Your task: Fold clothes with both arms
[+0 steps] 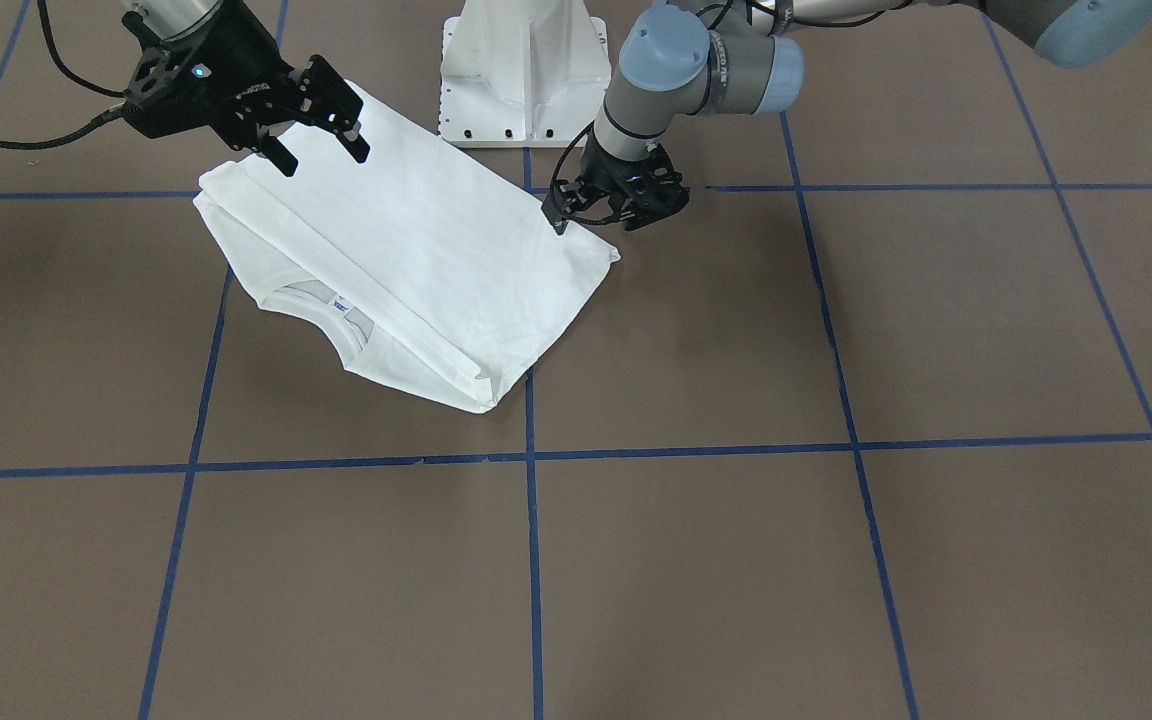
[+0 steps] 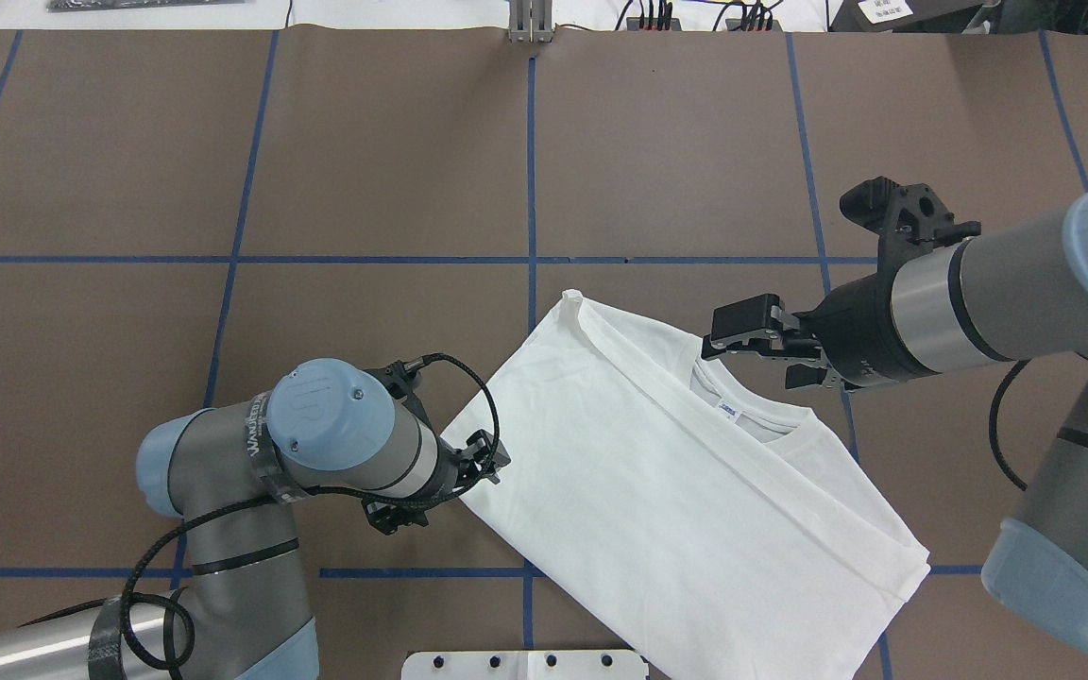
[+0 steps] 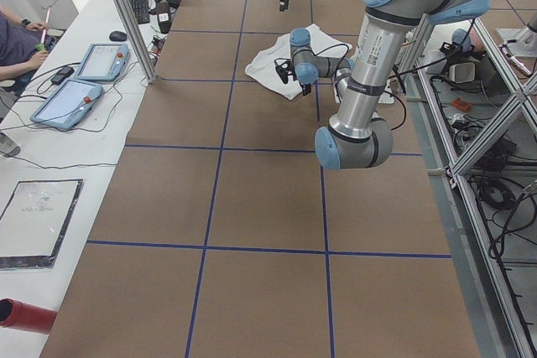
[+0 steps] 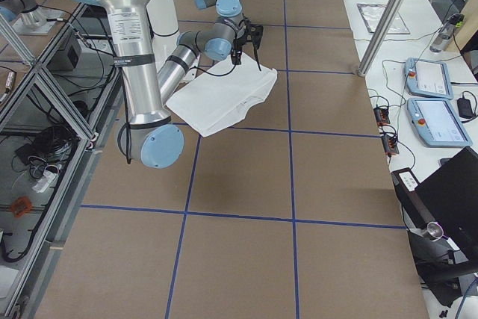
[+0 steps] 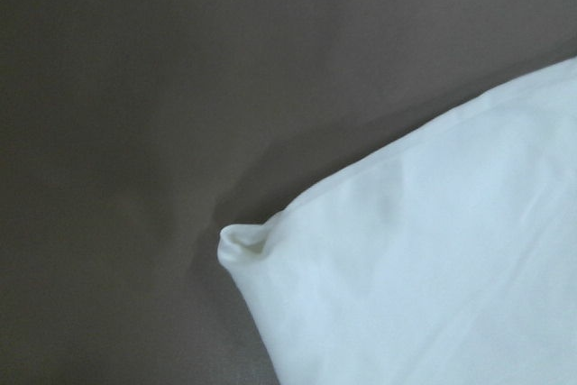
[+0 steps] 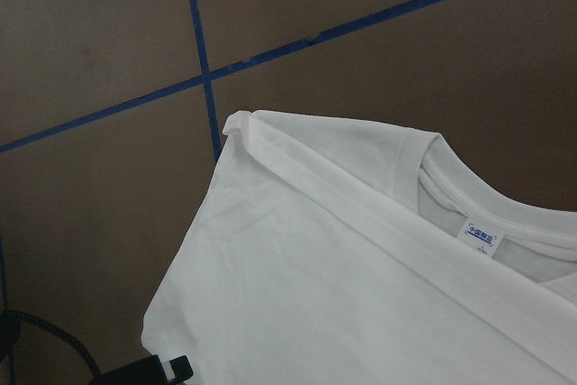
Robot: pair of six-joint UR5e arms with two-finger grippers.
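The clothes are one white T-shirt (image 1: 416,260), folded into a rough rectangle and lying slantwise on the brown table, collar and neck label (image 2: 728,411) showing at one edge. My left gripper (image 1: 596,222) stands low at the shirt's corner with its jaws apart. The left wrist view shows that corner (image 5: 243,250) lying free on the table. My right gripper (image 1: 321,155) hovers open above the opposite side, near the collar end, with nothing in it. The right wrist view looks down on the shirt (image 6: 343,286) and its label (image 6: 478,233).
The white pedestal base (image 1: 521,70) stands just behind the shirt, between the arms. Blue tape lines (image 1: 531,560) grid the table. Beside the table are tablets (image 3: 84,81) and a person's arm (image 3: 17,39).
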